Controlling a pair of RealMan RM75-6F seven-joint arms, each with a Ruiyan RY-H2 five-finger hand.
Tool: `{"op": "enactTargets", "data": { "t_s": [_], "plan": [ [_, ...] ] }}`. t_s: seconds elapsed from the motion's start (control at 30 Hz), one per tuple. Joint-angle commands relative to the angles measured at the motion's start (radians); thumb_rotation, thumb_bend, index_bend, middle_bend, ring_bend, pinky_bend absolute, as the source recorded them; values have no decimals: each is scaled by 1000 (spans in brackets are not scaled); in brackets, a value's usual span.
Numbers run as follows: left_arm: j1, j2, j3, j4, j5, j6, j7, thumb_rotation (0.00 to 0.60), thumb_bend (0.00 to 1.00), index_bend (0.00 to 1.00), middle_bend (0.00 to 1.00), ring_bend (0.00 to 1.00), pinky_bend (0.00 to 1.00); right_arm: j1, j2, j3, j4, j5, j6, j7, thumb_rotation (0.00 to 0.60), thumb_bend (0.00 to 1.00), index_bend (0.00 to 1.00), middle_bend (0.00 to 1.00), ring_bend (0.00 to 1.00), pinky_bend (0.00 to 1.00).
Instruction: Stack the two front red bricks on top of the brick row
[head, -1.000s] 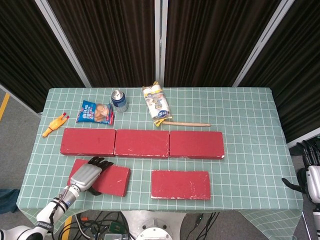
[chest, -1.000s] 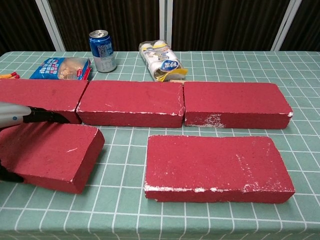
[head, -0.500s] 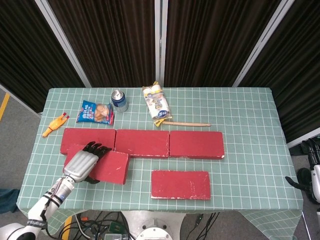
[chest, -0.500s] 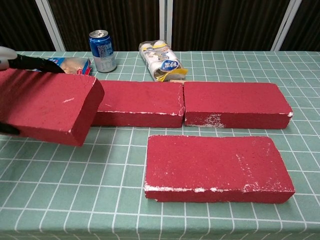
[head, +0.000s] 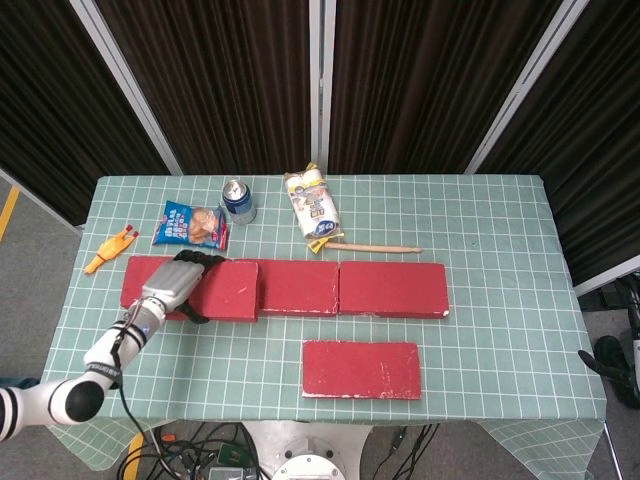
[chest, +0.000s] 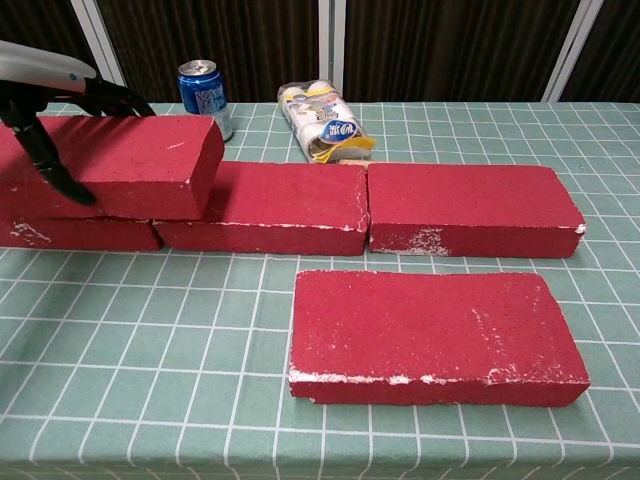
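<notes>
Green-checked table (head: 500, 260) w/ brick row (head: 340, 288) across mid. Left hand (head: 176, 282) grips lifted brick (chest: 120, 165) over row's 9 o'clock end; second front brick (head: 361, 369) lies at 6. Right hand's state: open, empty.

brick (chest: 120, 165) atop brick row (chest: 400, 205) (left end)

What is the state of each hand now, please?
Left hand: holding a red brick over the brick row.
Right hand: open and empty.

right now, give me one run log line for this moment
left hand grips held brick over brick row left end | front brick on table | right hand open and empty
</notes>
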Motion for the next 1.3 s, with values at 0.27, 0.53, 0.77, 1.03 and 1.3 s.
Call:
{"op": "enactTargets", "data": {
  "t_s": [0.27,0.53,0.77,1.03,1.3],
  "plan": [
    [-103,-92,36,62,-175,61,49,600,176,144,181,76,0,2,-1,0,3,3,-7,2,600,0,0,0,0,0],
    [-136,-135,51,107,-163,66,66,600,176,144,183,76,0,-2,-3,0,6,10,-7,5,600,0,0,0,0,0],
    [-151,-157,59,126,-156,57,62,600,177,144,183,76,0,-2,-3,0,9,14,-12,7,600,0,0,0,0,0],
    [-169,-167,50,153,-168,27,31,600,176,144,183,76,0,-1,-4,2,16,21,-20,12,600,0,0,0,0,0],
    [-186,-182,63,175,-184,11,24,600,177,144,182,63,0,-2,-6,1,23,22,-23,17,600,0,0,0,0,0]
  ]
}}
